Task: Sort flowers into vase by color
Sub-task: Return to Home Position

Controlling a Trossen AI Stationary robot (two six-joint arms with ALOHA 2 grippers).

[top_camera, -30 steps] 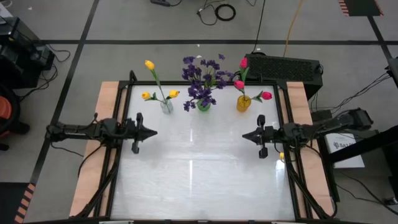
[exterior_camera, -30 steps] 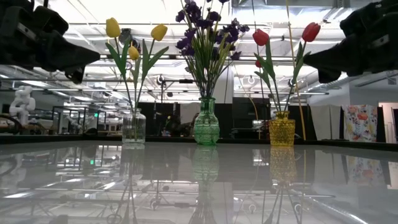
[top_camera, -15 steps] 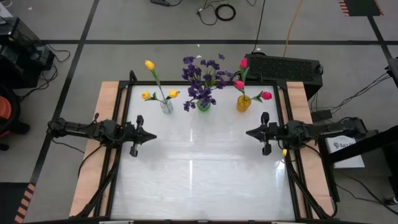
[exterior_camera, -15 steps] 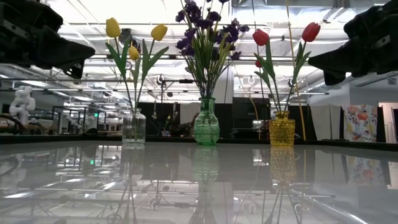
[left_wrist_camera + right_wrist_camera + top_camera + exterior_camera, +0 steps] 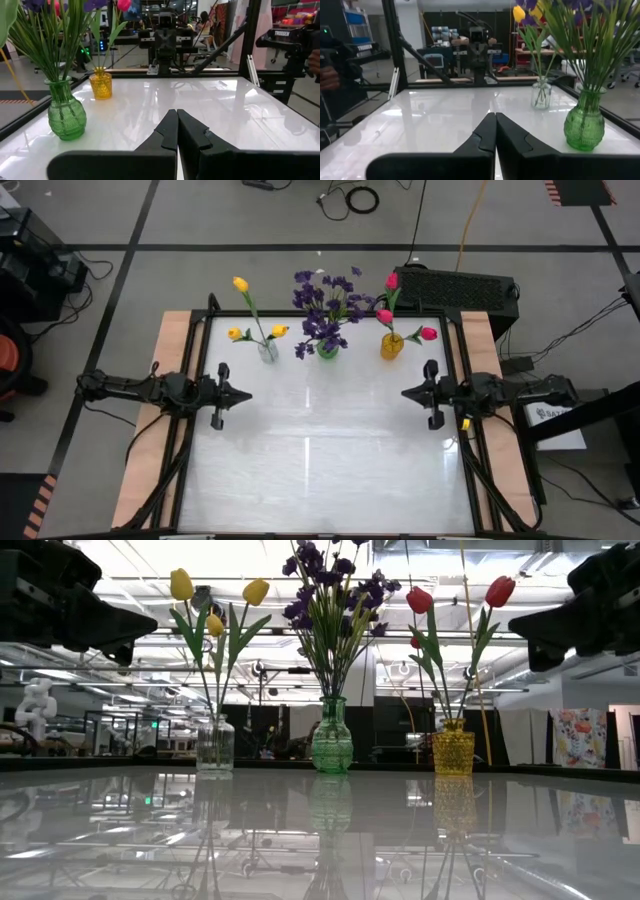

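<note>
- The right gripper (image 5: 406, 392) has backed off toward the right edge of the white table (image 5: 320, 475) over the last second. The left gripper (image 5: 246, 394) maybe nudged back too, but it's hard to tell from above.
- Both are pinched closed and holding nothing.
- Along the far edge: yellow tulips (image 5: 240, 284) in the clear glass vase (image 5: 268, 352), purple blossoms (image 5: 322, 308) in the green glass vase (image 5: 327, 351), pink-red tulips (image 5: 391, 281) in the yellow vase (image 5: 391, 346).
- Sorting looks finished, and the arms are just parking.

Along the table's (image 5: 320, 465) back edge stand a left vase (image 5: 268, 352), middle vase (image 5: 327, 351) and right vase (image 5: 391, 347), flowers (image 5: 325, 305) in each. In front, the left gripper (image 5: 247, 393) and right gripper (image 5: 405, 393) face each other, apparently above the surface.
</note>
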